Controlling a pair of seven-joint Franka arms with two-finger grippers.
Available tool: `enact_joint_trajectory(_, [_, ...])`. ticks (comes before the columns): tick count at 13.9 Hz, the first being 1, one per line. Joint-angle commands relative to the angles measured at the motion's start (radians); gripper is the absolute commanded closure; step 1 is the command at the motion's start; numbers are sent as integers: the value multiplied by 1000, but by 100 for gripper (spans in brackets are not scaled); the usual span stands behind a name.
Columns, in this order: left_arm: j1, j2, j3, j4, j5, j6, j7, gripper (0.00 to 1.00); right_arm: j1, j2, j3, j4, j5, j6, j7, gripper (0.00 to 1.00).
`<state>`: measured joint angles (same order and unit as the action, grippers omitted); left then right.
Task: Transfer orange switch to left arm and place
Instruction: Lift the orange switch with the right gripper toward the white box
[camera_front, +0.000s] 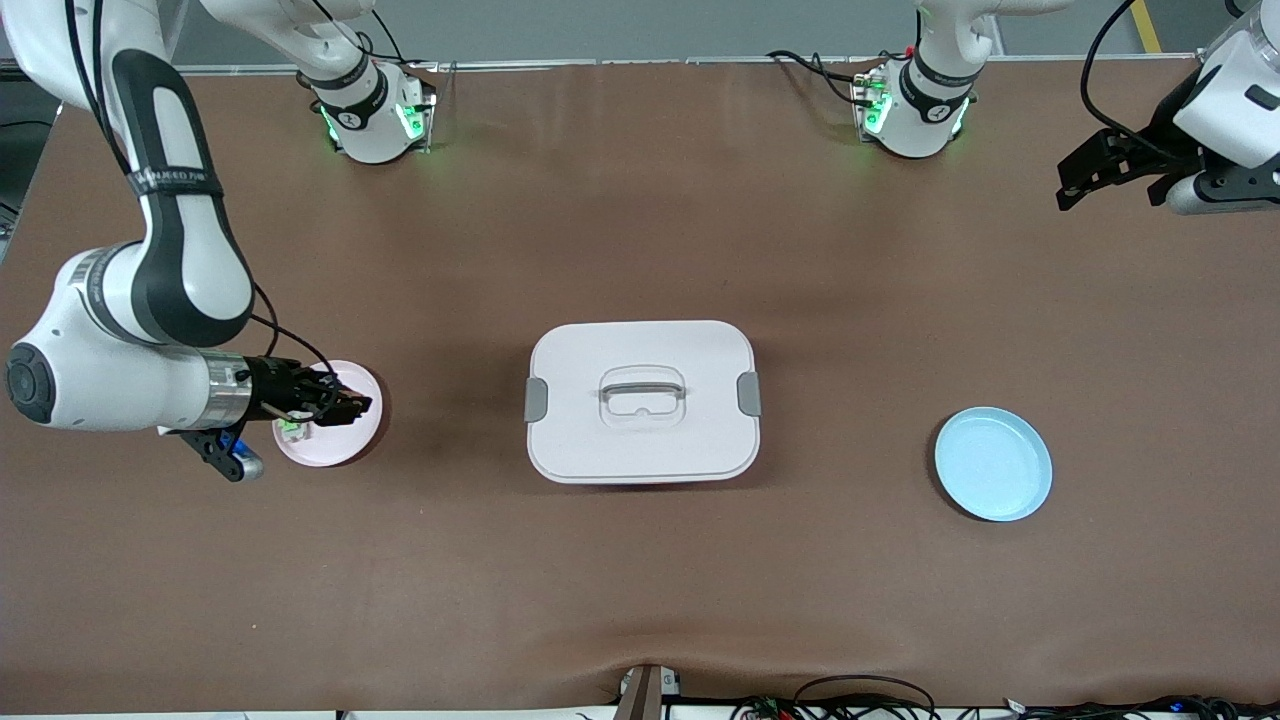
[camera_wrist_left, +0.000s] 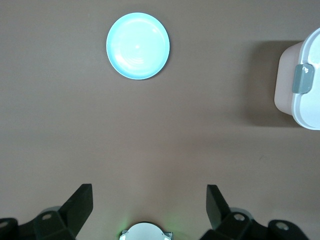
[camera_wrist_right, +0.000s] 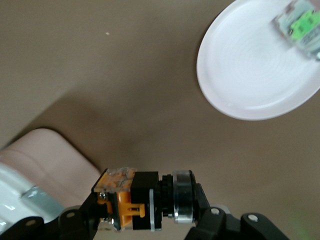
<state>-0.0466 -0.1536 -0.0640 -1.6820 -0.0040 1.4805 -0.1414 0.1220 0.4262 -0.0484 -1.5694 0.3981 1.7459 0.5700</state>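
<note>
Pick done — handover pending

I see right gripper (camera_wrist_right: 145, 212) clamped on the orange switch (camera_wrist_right: 132, 200) over the pink plate (camera_front: 350, 445); left gripper (camera_wrist_left: 149, 207) waits, fingers apart; box (camera_front: 642, 400) not yet passed.

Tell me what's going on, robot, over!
Right end effector shut on orange switch, over pink plate. Left end effector open, waiting at left arm's table end. Box sits mid-table between the plates, in the path.

A robotics lab: two white arms (camera_front: 150, 290) bolted at green-lit bases (camera_front: 375, 120) along a brown-covered table (camera_front: 640, 590), loose cables (camera_front: 860, 695) trailing at its edge, grey floor with a yellow line (camera_front: 1146, 25).
</note>
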Motion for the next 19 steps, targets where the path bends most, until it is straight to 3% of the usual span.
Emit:
enact_joint_trajectory(1, [4,-14,-5,-2,10,-5,22,0,76,-1,-4,80,28,-37,204,100])
enact_joint_trajectory(6, [4,-14,-5,-2,9,-6,22,0,172,-1,-4,103,151,-23,509,100])
enact_joint_trajectory(12, [2,-14,-17,-1,-1,-19,13,0,301,0,-5,184,156,-17,796,100])
enact_joint_trajectory(17, [-1,-12,-31,-4,-214,-19,-3,0,373,0,-5,265,156,3,985,100])
enact_joint_trajectory(19, [4,-12,-85,-28,-235,1,-6,0,396,0,-4,290,157,49,1072,100])
